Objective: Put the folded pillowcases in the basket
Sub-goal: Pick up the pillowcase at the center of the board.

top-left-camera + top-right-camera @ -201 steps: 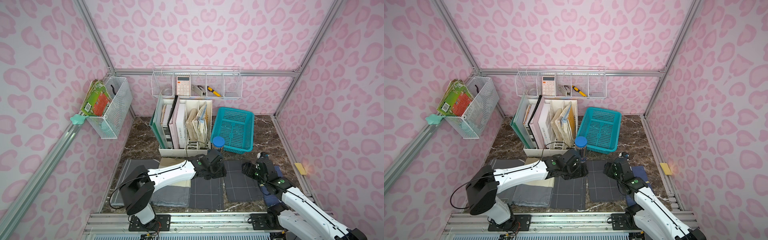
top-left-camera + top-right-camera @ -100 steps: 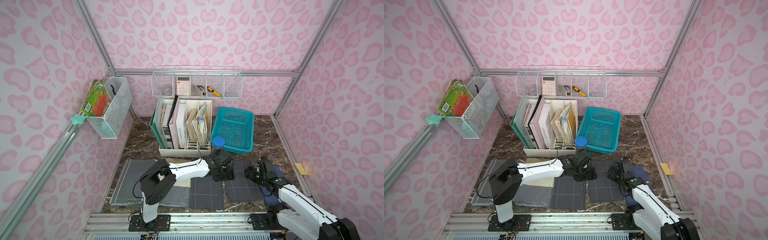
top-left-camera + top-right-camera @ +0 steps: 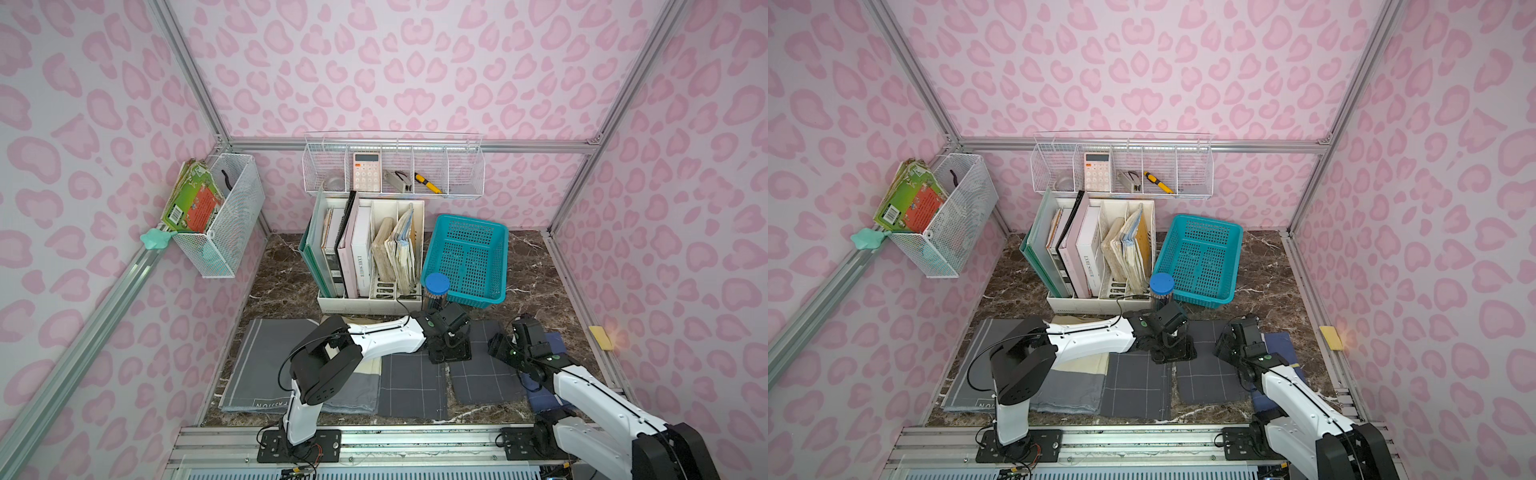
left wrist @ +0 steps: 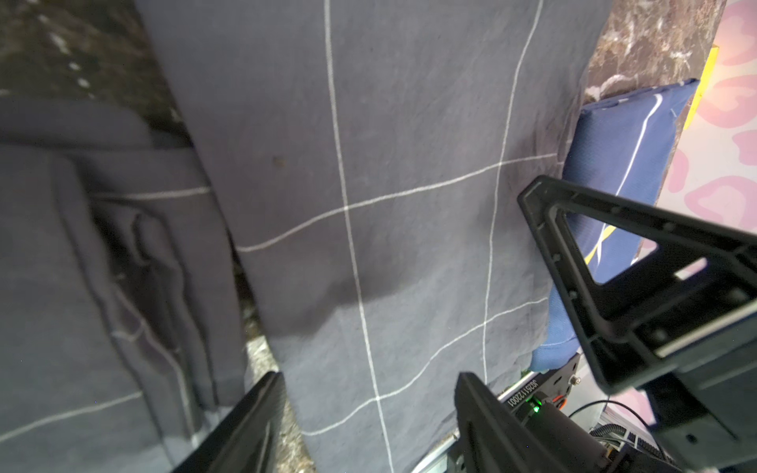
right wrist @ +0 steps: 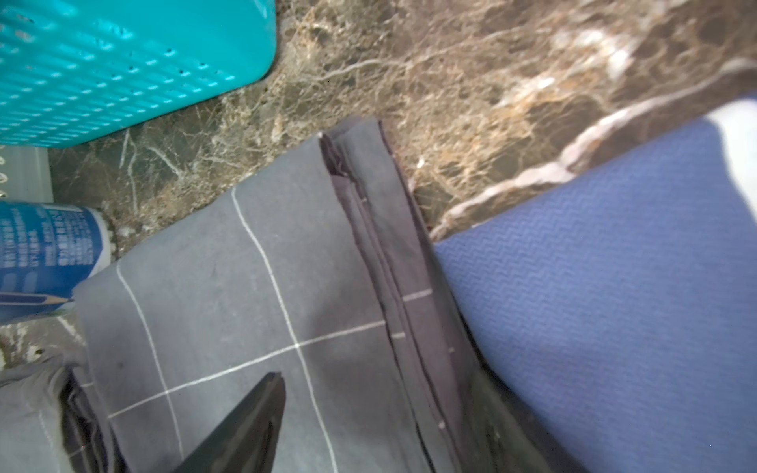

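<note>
Pink walls printed with heart-shaped spots close in on three sides, and a dark marble tabletop fills the floor of the booth. Fabrics lie flat side by side across the lower part of both top views. A wide grey cloth is at lower left and a checked grey cloth at lower centre. The folded pillowcase, dark grey with thin white grid lines, lies just right of centre, and a blue cloth sits against its right edge.

At centre, above them, a white file organiser stands packed with books and folders. To its right the teal basket sits on the marble with nothing in it, a strip of marble between it and the pillowcase. One white wire basket hangs on the left wall, and a longer wire rack hangs on the back wall.

Both white arms reach in from the lower edge. The left gripper points down at the middle of the pillowcase's left edge; its wrist view shows the jaws apart over flat fabric, pinching nothing. The right gripper sits low at the upper right corner, jaws spread either side of the layered fold and not closed on it.

A blue-lidded jar stands between the organiser and the basket. A calculator rests in the rack, and a yellow sponge lies at the right edge.
</note>
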### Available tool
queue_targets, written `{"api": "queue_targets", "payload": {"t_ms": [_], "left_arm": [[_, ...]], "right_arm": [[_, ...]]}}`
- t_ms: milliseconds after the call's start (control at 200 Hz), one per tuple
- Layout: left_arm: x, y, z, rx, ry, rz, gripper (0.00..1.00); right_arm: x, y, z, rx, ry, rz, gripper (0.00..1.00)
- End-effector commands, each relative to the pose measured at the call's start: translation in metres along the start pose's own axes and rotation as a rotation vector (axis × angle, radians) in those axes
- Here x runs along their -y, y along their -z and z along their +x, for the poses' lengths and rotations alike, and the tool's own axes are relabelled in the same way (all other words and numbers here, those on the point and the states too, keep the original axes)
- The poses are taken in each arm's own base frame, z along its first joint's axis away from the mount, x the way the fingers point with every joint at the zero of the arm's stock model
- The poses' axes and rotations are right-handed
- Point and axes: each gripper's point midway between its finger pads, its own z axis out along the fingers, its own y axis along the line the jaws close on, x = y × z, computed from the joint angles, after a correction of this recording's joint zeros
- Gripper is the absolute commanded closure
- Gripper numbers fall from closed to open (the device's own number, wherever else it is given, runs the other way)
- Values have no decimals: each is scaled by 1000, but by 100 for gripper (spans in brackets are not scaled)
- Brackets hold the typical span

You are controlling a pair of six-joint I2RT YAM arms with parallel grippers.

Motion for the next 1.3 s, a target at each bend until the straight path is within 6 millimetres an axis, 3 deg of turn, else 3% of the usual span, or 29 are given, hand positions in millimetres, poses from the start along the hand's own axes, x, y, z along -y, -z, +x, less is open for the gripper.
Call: {"api": "queue_targets", "payload": {"t_ms": [0,160,230,340,425,460,950,1090,1295], "left_arm": [[-5,-4,1,-15,4,-31,31],[-12,-8,1,-23,20,-76,33],[-16,-6,0,-13,19,-102,29],[-15,1,-1,17,-17,-145,25],[-22,-5,3,-7,-13,-174,26],[-13,-4,-1,-4,-14,-157,27],[-9,-25,1,-63,-26,-160,43],[-8,-25,0,-61,-32,-157,51],[-5,-20,-3,-37,-48,-157,72]], "right_arm": [[10,0,2,0,-9,48,27],[17,2,3,18,-25,66,27],[18,3,1,22,-25,66,28],[12,3,1,18,-7,27,29],[7,1,3,2,7,8,30],[6,0,3,-4,7,5,31],[-1,-7,16,-73,29,-29,39],[-2,-7,17,-75,30,-33,48],[1,-3,17,-58,-2,-25,67]]}}
